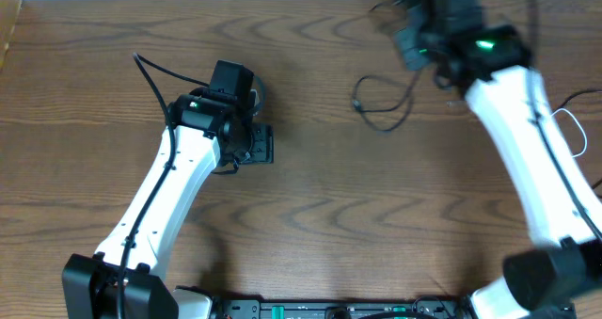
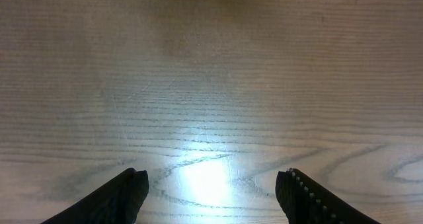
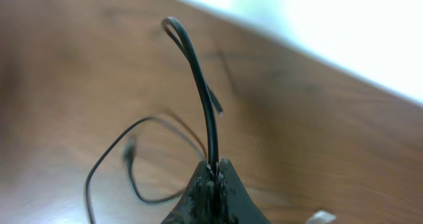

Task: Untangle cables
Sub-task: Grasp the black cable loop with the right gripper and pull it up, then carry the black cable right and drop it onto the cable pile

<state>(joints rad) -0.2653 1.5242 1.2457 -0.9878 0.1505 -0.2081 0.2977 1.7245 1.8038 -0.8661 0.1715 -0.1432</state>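
From overhead, the left gripper is hovering over bare wood left of centre, and its jaws are too foreshortened here to judge. The right gripper is showing as a dark blur at the far right of the table. A black cable is lying in a loose loop on the near side of that gripper, with its small plug end pointing left. A thin white cable is curling at the right edge beside the right arm. In the left wrist view, the left gripper is holding its jaws spread wide over the wood grain, with nothing between them. In the right wrist view, the right gripper is pressing its jaws together, pinching the black cable, which is rising from the tips as a doubled strand. More of it is trailing in a loop on the table to the left.
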